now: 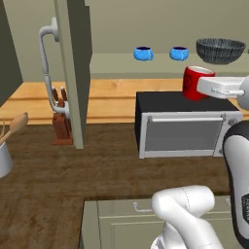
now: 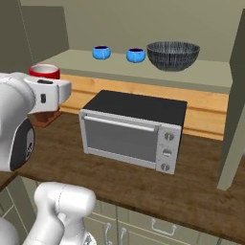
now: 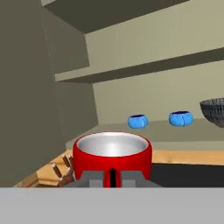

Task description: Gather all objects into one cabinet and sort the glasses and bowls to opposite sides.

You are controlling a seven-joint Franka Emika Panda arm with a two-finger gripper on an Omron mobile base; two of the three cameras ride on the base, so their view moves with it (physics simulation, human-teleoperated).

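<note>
My gripper is shut on the handle of the glossy red mug, which hangs in the air in front of the toaster oven, higher than its top. The mug sits straight in front of my hand, below and in front of the cabinet shelf. On that pale shelf stand two small blue cups, and right of them the wide dark ribbed bowl. The right base view shows the mug, the cups and the bowl.
The cabinet door stands open at the left with its curved white handle. A toaster oven sits on the wooden counter. A knife block and a utensil pot stand further left.
</note>
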